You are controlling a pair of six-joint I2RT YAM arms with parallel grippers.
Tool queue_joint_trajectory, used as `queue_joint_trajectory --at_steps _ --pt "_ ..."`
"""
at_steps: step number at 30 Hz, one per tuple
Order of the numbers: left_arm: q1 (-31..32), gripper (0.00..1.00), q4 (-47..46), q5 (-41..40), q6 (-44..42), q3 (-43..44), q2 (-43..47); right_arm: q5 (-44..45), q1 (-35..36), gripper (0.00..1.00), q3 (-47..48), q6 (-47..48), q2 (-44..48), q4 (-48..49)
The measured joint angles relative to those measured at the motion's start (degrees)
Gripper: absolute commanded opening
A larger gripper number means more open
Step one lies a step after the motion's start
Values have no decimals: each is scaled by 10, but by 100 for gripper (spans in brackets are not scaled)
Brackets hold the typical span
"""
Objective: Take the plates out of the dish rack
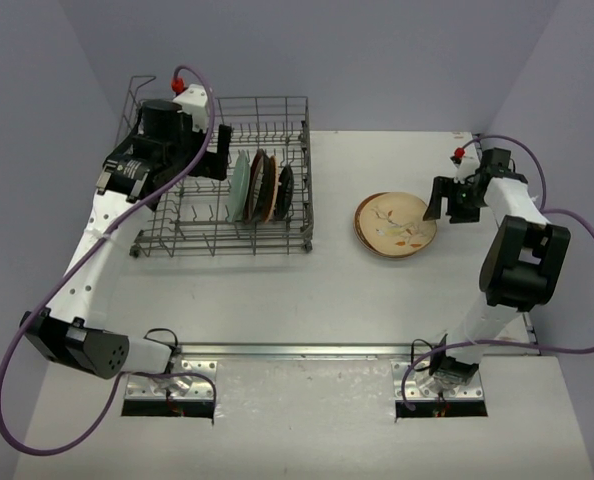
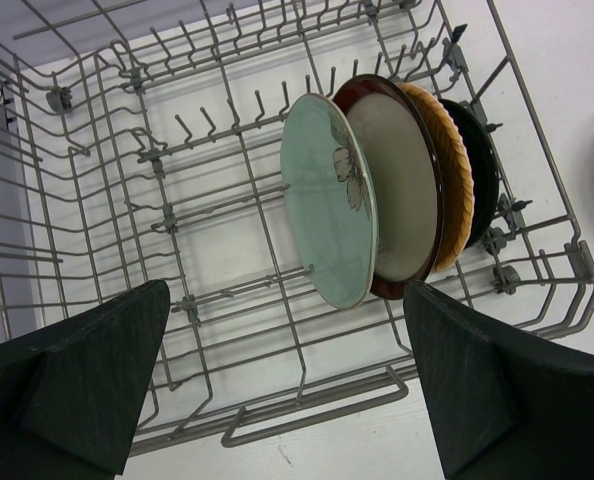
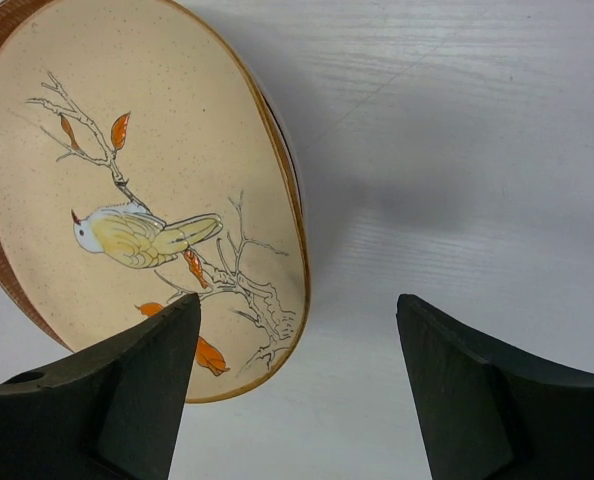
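Observation:
The grey wire dish rack (image 1: 295, 236) stands at the back left and holds several upright plates: a pale green one (image 2: 329, 200), a brown-rimmed one (image 2: 407, 195), an orange-brown one (image 2: 457, 170) and a small black one (image 2: 485, 165). My left gripper (image 2: 287, 385) is open and empty, hovering over the rack just left of the green plate (image 1: 240, 185). A cream plate with a bird design (image 3: 142, 190) tops a small stack of plates (image 1: 395, 224) on the table at the right. My right gripper (image 3: 297, 385) is open and empty, just above that stack's right edge.
The rack's raised wire loop (image 1: 137, 95) stands at its back left corner. The rack's left half (image 2: 107, 180) holds only bare tines. The white table (image 1: 307, 300) is walled by grey panels at the back and sides.

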State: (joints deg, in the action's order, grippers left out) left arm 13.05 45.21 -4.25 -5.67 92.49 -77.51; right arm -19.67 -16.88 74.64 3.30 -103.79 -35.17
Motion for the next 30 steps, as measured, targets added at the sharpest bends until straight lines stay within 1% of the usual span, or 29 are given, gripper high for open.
queue_joint_trajectory --at_steps 7,15,23,24,26,28,30 --pt "-4 100 -7 3 7 0 -25 1 19 78 -10 0 -3 3" --pt "-8 100 -7 7 11 0 -36 14 66 78 -30 -2 -13 8" --pt "-11 100 -17 18 16 -15 -39 25 76 81 -31 -5 -17 9" --pt "-11 98 -18 21 17 -18 -41 27 77 82 -31 -5 -17 9" --pt "-12 86 -21 30 17 -24 -49 32 78 85 -31 -5 -16 9" --pt "-12 74 -27 41 17 -30 -58 35 79 86 -31 -5 -13 6" --pt "-12 68 -36 51 18 -38 -70 38 80 88 -31 -5 -4 2"
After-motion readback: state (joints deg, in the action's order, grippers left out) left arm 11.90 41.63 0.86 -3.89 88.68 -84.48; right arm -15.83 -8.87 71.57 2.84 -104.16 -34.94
